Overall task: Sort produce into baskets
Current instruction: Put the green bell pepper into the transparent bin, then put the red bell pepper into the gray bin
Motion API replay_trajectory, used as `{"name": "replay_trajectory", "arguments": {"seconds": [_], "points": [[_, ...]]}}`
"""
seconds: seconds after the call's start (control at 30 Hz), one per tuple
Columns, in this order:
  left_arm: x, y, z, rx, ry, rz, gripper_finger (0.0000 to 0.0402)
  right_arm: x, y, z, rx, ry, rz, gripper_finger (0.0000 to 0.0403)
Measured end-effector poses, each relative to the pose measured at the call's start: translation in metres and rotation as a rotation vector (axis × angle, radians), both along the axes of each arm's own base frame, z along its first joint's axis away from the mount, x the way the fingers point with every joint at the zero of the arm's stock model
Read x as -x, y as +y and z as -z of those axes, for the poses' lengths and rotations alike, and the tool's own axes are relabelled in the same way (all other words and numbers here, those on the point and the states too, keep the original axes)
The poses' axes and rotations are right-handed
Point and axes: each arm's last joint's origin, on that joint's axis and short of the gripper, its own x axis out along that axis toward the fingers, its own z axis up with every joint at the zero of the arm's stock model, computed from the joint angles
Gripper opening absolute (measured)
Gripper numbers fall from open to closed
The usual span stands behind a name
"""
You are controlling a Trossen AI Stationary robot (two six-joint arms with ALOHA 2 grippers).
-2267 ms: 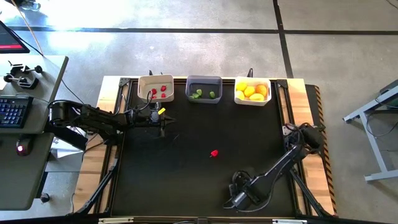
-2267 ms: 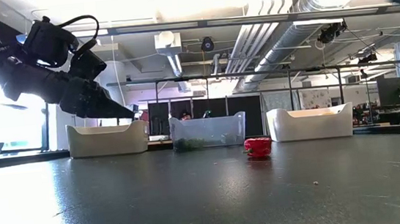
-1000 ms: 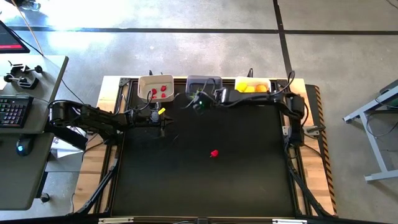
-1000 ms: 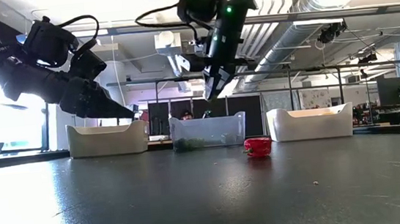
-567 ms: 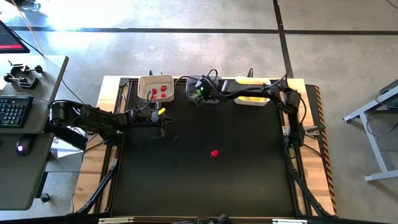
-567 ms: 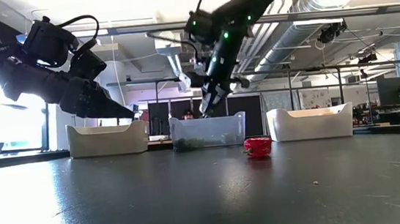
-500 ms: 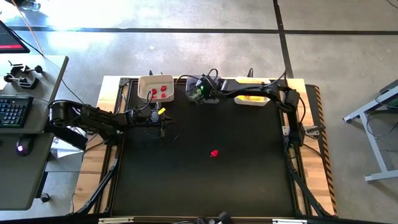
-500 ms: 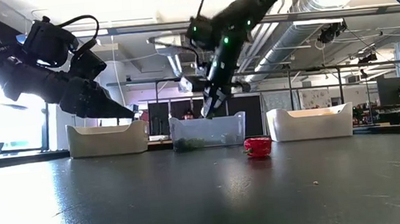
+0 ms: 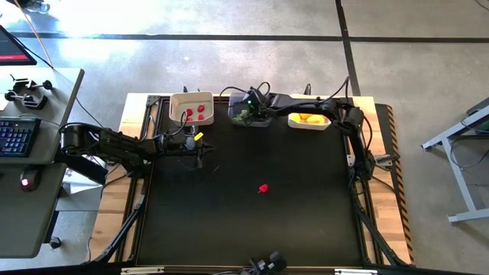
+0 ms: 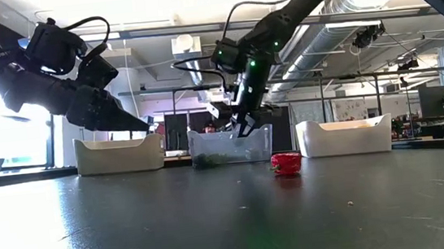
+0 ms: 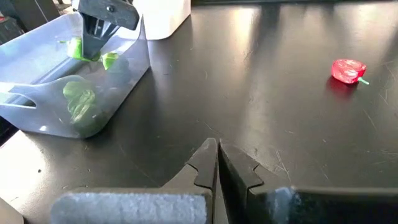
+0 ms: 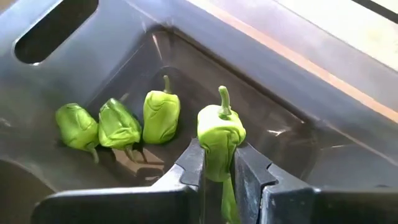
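Reaching across the far edge of the table, the right gripper (image 12: 217, 171) sits over the dark grey basket (image 9: 261, 120), fingers clamped on a green pepper (image 12: 220, 140) by its lower body, stem up. Three more green peppers (image 12: 118, 124) lie side by side on that basket's floor, just beside each other near one wall. In the low view the right gripper (image 10: 245, 126) hangs at the rim of the middle basket (image 10: 231, 146).

Left gripper (image 11: 216, 163) hovers over the black mat (image 9: 252, 221) in front of the cream-white basket (image 9: 177, 100), fingers pressed together, holding nothing. That basket has red pieces (image 9: 200, 109) in it. The white basket (image 9: 307, 122) at far right holds yellow-orange pieces (image 9: 309, 118), partly hidden under the right arm.

One red pepper (image 9: 263, 187) lies alone on the mat near table centre, well apart from both grippers and all baskets; it also shows in the low view (image 10: 286, 162) and the left wrist view (image 11: 348, 70).
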Motion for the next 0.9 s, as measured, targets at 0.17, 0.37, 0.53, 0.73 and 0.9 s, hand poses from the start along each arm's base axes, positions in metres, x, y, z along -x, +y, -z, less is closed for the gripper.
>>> {"name": "replay_trajectory", "arguments": {"seconds": [0.17,0.37,0.53,0.73,0.9], "points": [[0.000,0.000,0.000,0.000,0.000,0.000,0.0002,-0.004,-0.001,-0.009,0.014,-0.022,-0.008,0.0042],[0.000,0.000,0.000,0.000,0.000,0.000,0.0002,-0.006,-0.003,-0.015,0.019,-0.045,0.006,0.0091],[0.000,0.000,0.000,0.000,0.000,0.000,0.0002,-0.006,-0.002,-0.015,0.021,-0.037,-0.005,0.0151],[0.000,0.000,0.000,0.000,0.000,0.000,0.0002,-0.005,0.014,-0.041,0.045,-0.051,-0.090,0.0188],[0.000,0.000,0.000,0.001,0.001,0.000,0.0002,0.000,0.050,-0.077,0.088,-0.046,-0.133,0.0155]]}}
